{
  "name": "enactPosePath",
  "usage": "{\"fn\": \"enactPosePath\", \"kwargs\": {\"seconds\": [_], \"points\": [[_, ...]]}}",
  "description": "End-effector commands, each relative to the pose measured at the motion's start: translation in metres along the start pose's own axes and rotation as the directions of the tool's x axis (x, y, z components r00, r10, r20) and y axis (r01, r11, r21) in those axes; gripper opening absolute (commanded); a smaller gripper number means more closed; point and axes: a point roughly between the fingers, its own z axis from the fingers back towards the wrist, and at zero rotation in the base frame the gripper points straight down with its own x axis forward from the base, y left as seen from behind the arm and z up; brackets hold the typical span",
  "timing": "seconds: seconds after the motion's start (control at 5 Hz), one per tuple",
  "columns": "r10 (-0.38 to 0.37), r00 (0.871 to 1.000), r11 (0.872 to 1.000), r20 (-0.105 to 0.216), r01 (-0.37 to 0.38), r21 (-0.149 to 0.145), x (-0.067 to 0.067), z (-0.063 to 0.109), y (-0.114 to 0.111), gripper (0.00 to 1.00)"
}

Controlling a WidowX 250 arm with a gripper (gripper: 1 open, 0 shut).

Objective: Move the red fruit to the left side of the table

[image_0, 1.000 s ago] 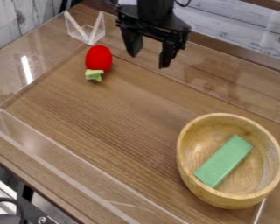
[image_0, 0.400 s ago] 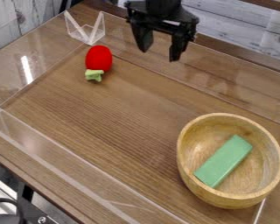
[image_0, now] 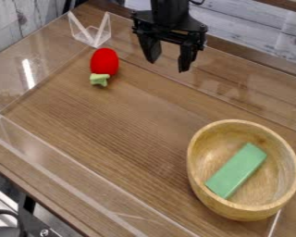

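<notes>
A small bright red strawberry-like fruit [image_0: 104,61] with a light green leafy stem lies on the brown wood-grain counter [image_0: 114,139] near its far left area, the stem end pointing toward the camera and resting on the surface. Nothing touches it.

The black gripper [image_0: 166,57] hangs above the far edge of the counter, to the right of the red fruit and apart from it. It points downward, and its two dark fingers [image_0: 150,51] stand spread wide with open space between them; nothing is held.

At the near right, a round wooden bowl [image_0: 207,139] sits on the counter, well apart from both the fruit and the gripper. Inside it a flat green rectangular block [image_0: 237,169] lies at a slant, one end toward the far rim of the bowl.

Clear acrylic walls [image_0: 64,180] run along the edges of the counter, and a folded clear piece stands at the far left corner, just behind the fruit. Behind the counter, pale wooden planks fill the background.
</notes>
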Motion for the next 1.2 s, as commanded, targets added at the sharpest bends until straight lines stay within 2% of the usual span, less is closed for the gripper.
{"fn": "enactPosePath", "kwargs": {"seconds": [0.0, 0.2, 0.6, 0.8, 1.0], "points": [[-0.058, 0.998, 0.998, 0.037, 0.059, -0.022, 0.012, 0.012, -0.001, 1.0], [-0.096, 0.994, 0.995, 0.043, 0.097, -0.035, 0.017, 0.015, -0.004, 1.0], [-0.162, 0.986, 0.986, 0.033, 0.163, -0.032, 0.009, 0.04, -0.017, 1.0], [-0.138, 0.99, 0.99, 0.039, 0.138, -0.022, 0.005, 0.038, -0.015, 1.0], [-0.116, 0.993, 0.993, 0.022, 0.116, -0.019, -0.001, 0.029, -0.012, 1.0]]}}
